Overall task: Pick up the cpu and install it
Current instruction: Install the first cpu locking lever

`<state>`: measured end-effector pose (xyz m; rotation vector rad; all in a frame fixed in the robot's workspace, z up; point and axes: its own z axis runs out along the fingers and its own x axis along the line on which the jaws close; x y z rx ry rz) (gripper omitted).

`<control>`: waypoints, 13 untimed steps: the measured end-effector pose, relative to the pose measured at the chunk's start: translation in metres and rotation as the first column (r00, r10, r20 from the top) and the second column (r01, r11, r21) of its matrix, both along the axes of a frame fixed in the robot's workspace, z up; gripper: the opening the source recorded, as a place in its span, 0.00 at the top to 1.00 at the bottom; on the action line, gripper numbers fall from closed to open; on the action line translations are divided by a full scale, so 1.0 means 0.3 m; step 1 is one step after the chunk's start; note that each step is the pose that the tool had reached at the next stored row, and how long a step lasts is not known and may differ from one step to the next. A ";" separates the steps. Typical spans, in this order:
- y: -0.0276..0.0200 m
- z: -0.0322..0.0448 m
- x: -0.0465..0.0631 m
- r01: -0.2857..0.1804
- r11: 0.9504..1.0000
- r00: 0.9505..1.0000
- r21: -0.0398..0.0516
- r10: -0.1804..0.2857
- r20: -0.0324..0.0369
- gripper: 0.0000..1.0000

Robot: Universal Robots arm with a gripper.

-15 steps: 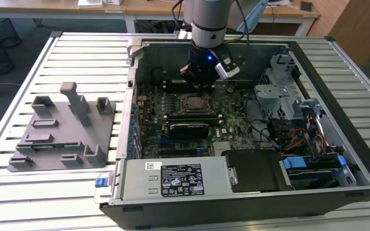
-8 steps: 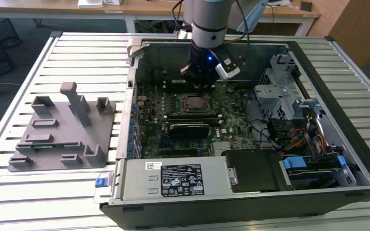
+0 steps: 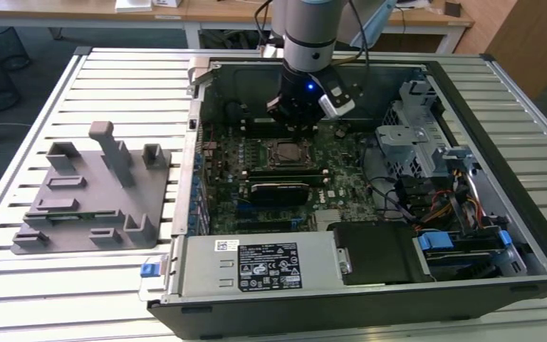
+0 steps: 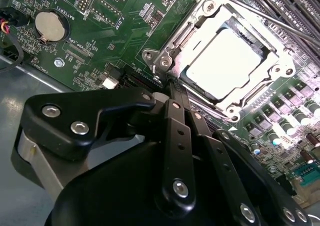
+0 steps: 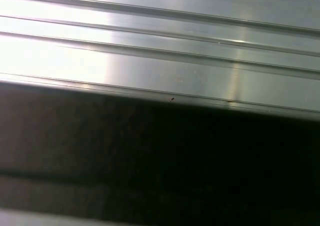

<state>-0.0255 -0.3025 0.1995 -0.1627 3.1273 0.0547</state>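
The cpu (image 4: 227, 66), a flat square chip with a bright silver top, lies inside the metal socket frame (image 4: 165, 61) on the green motherboard (image 4: 115, 31) in the second wrist view. My gripper (image 4: 170, 86) hangs just beside the socket's corner, its black fingers (image 4: 175, 111) drawn together with nothing between them. In the exterior view the gripper (image 3: 299, 128) is down inside the open computer case, just above the socket (image 3: 283, 151) at the board's middle.
A grey fixture block (image 3: 93, 192) with posts stands on the slatted table at the exterior view's left. Inside the case (image 3: 197, 142), a power supply (image 3: 259, 265) sits at the near wall and a drive cage (image 3: 416, 135) with cables at the exterior view's right. A coin battery (image 4: 50, 26) sits on the board.
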 end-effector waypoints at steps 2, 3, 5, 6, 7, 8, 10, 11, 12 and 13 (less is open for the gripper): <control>0.000 0.003 0.000 0.000 1.000 1.000 0.000 0.000 0.000 0.89; 0.000 0.004 0.000 0.000 1.000 1.000 0.000 0.000 0.000 0.89; 0.000 0.006 0.000 0.000 1.000 1.000 0.000 0.000 0.000 0.89; 0.000 0.007 0.000 0.000 1.000 1.000 0.000 0.000 0.000 0.89; 0.000 0.007 0.000 0.000 1.000 1.000 0.000 0.000 0.000 0.89; 0.000 0.008 0.000 0.000 1.000 1.000 0.000 0.000 0.000 0.89; -0.001 0.008 0.000 0.000 1.000 1.000 0.000 0.000 0.000 0.89; -0.001 0.007 0.000 0.000 1.000 1.000 0.000 0.000 0.000 0.89; -0.001 0.006 0.000 0.000 1.000 1.000 -0.001 0.000 0.000 0.89; -0.001 0.004 0.000 0.000 1.000 1.000 -0.002 0.000 0.000 0.89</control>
